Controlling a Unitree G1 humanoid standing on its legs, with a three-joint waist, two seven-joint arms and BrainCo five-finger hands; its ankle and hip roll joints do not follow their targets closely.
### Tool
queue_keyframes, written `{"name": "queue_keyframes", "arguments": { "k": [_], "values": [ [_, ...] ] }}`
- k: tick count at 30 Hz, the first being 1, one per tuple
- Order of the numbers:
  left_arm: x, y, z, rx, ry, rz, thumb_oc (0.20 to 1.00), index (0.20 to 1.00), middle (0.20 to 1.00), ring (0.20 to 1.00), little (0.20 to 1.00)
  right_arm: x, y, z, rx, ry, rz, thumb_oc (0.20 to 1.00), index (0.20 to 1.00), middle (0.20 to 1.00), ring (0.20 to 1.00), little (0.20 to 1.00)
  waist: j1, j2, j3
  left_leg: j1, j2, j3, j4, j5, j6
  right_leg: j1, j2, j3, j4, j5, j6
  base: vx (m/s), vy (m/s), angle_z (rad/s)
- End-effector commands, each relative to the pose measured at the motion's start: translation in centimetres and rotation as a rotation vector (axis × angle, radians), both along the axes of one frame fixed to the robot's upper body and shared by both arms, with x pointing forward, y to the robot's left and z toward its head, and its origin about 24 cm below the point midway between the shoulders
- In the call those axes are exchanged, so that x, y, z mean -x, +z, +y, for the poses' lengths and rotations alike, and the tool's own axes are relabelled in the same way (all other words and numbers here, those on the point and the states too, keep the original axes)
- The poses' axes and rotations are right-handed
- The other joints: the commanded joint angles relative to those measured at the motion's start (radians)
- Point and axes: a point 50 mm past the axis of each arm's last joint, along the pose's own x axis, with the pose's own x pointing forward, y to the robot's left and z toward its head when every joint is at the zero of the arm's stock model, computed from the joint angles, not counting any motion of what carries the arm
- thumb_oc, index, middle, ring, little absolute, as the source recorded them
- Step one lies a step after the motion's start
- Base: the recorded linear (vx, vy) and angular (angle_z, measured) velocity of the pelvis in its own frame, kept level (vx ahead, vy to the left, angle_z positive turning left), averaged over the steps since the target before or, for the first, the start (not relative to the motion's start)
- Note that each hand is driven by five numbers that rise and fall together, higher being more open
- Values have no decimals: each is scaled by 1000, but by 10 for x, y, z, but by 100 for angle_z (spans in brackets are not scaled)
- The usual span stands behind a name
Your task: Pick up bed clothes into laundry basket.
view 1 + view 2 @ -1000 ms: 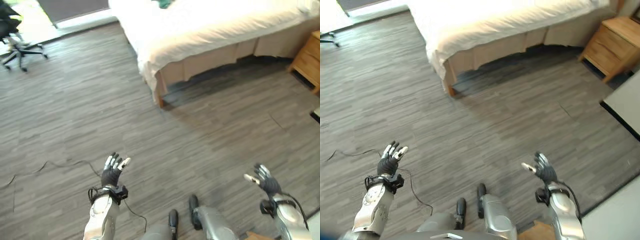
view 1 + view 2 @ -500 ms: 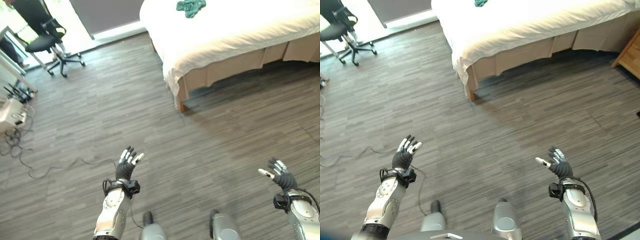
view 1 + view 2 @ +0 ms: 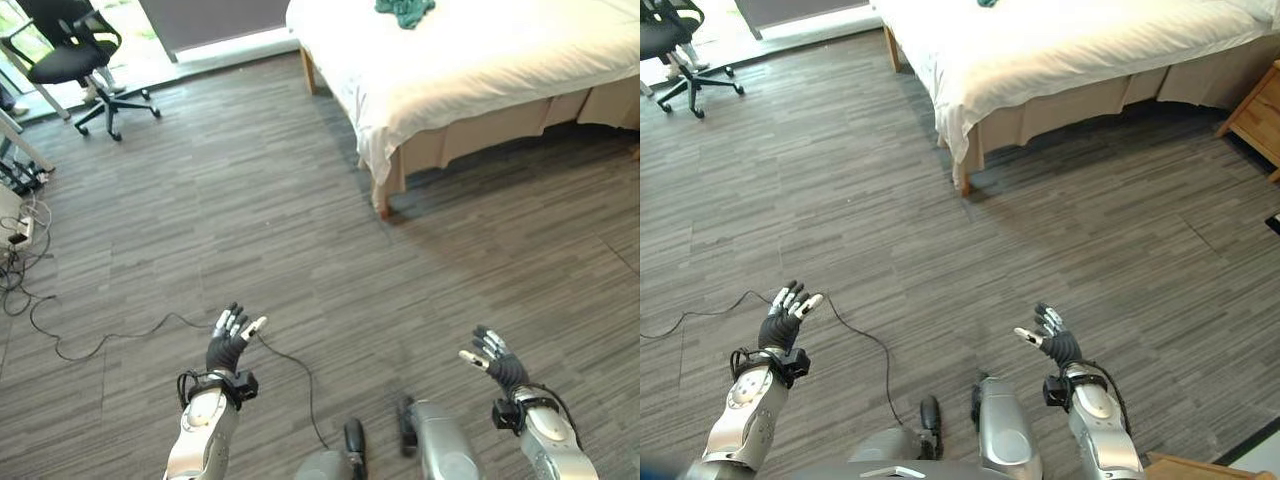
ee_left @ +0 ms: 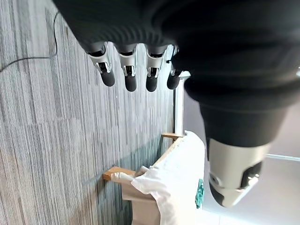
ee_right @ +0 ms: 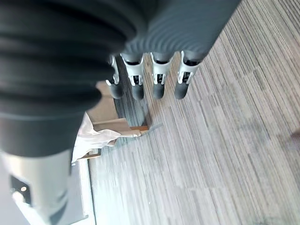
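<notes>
Premises: a bedroom, with some office use. Evidence: a wood-framed bed with white sheets (image 3: pixel 480 70) stands on grey wood-plank flooring (image 3: pixel 250 220); a light wooden bedside cabinet with drawers (image 3: pixel 1252 110) sits beside it. A crumpled teal garment (image 3: pixel 404 10) lies on the bed. A black wheeled office chair (image 3: pixel 75 65) stands near a bright doorway.

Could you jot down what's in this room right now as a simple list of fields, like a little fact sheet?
Place: bedroom with grey wood-look floor
Bed: far ahead, white sheet
Clothes: green garment lying on the bed
Left hand: open, empty, raised above the floor
Right hand: open, empty
Also: office chair, wooden nightstand
</notes>
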Motion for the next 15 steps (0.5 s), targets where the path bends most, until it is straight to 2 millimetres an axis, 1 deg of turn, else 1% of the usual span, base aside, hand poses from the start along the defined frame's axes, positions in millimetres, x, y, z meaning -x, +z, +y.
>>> {"name": "queue_keyframes", "arguments": {
  "k": [1, 2, 3, 4, 5, 6, 7, 8, 9, 10, 11, 12, 13, 14, 15],
  "values": [
    [-7, 37, 12, -95, -10, -160, 1000, 1000, 1000, 1000, 1000, -21, 27, -10, 34, 19, -131, 1000, 1000, 1000, 1000, 1000, 1, -11, -26, 176, 87, -59, -29, 6, 31, 137, -16, 55, -76, 78, -14, 257, -24, 93],
    [-7, 37, 12, -95, -9, -161, 1000, 1000, 1000, 1000, 1000, -21, 28, -10, 33, 20, -132, 1000, 1000, 1000, 1000, 1000, 1, -13, -27, 171, 85, -58, -27, 9, 32, 136, -17, 56, -82, 85, -14, 346, -53, 55],
    [-5, 36, 11, -75, -2, -169, 1000, 1000, 1000, 1000, 1000, -24, 31, -9, 30, 32, -148, 1000, 1000, 1000, 1000, 1000, 10, -16, -29, 150, 94, -39, 76, -7, 22, 173, -24, 40, -106, 63, -28, 181, -62, 0],
    [-6, 35, 6, -53, -12, -171, 1000, 1000, 1000, 1000, 1000, -27, 35, -10, 26, 28, -167, 1000, 1000, 1000, 1000, 1000, 17, -20, -26, 98, 105, -7, 212, 14, 6, 213, -31, 34, -125, 46, -39, 363, -219, -38],
    [-8, 34, 0, -9, -34, -175, 1000, 1000, 1000, 1000, 1000, -28, 37, -13, 20, 17, -176, 1000, 1000, 1000, 1000, 1000, 36, -43, -11, -35, 97, 2, 565, 94, -47, 277, -31, 39, -168, 35, -79, 262, -191, -19],
    [-8, 34, 0, -10, -34, -176, 1000, 1000, 1000, 1000, 1000, -28, 37, -13, 19, 16, -176, 1000, 1000, 1000, 1000, 1000, 32, -45, -16, -47, 95, -2, 570, 98, -46, 270, -33, 35, -173, 40, -80, 259, -193, 24],
    [-7, 32, -3, -4, -39, -167, 1000, 1000, 1000, 1000, 1000, -27, 37, -14, 23, 12, -175, 1000, 1000, 1000, 1000, 1000, 51, -50, -3, -98, 82, -16, 624, 90, -45, 303, -32, 44, -183, 27, -85, 215, -41, 70],
    [-6, 32, -5, 5, -49, -169, 1000, 1000, 1000, 1000, 1000, -27, 38, -15, 34, 17, -171, 1000, 1000, 1000, 1000, 1000, 63, -53, 1, -144, 70, -10, 581, 65, -26, 332, -35, 51, -203, 26, -78, 540, -12, 56],
    [-6, 30, -6, 17, -50, -162, 1000, 1000, 1000, 1000, 1000, -28, 40, -17, 70, 27, -168, 1000, 1000, 1000, 1000, 1000, 89, -62, -1, -212, 66, -5, 454, 26, 10, 394, -50, 70, -238, 15, -58, 635, 71, 19],
    [-4, 31, -6, 18, -47, -164, 1000, 1000, 1000, 1000, 1000, -30, 42, -16, 63, 24, -182, 1000, 1000, 1000, 1000, 1000, 105, -56, -4, -225, 82, -30, 295, 85, 14, 420, -43, 92, -255, 5, -48, 510, 76, -42],
    [-4, 31, -6, 18, -47, -164, 1000, 1000, 1000, 1000, 1000, -30, 42, -16, 63, 24, -182, 1000, 1000, 1000, 1000, 1000, 106, -57, -3, -222, 81, -30, 290, 88, 14, 420, -44, 92, -255, 5, -48, 540, 116, -38],
    [-3, 28, -6, 7, -57, -150, 1000, 1000, 1000, 1000, 1000, -31, 41, -15, 78, 32, -184, 1000, 1000, 1000, 1000, 1000, 119, -47, -6, -247, 117, -52, 125, 161, -2, 465, -29, 112, -267, -29, -43, 475, 99, -44],
    [-3, 28, -5, -1, -53, -149, 1000, 1000, 1000, 1000, 1000, -31, 42, -15, 90, 38, -185, 1000, 1000, 1000, 1000, 1000, 123, -41, -7, -253, 128, -51, 63, 203, -11, 481, -27, 117, -273, -42, -43, 479, 96, -46],
    [-3, 28, -5, -1, -53, -149, 1000, 1000, 1000, 1000, 1000, -32, 41, -15, 90, 38, -186, 1000, 1000, 1000, 1000, 1000, 123, -43, -6, -246, 126, -50, 52, 209, -12, 482, -29, 117, -273, -43, -43, 505, 161, -58],
    [-4, 28, -2, -5, -37, -148, 1000, 1000, 1000, 1000, 1000, -35, 45, -15, 119, 50, -195, 1000, 1000, 1000, 1000, 1000, 135, -38, -20, -305, 170, -38, -35, 249, -34, 538, -56, 139, -286, -76, -30, 382, 128, -31]
  ]
}}
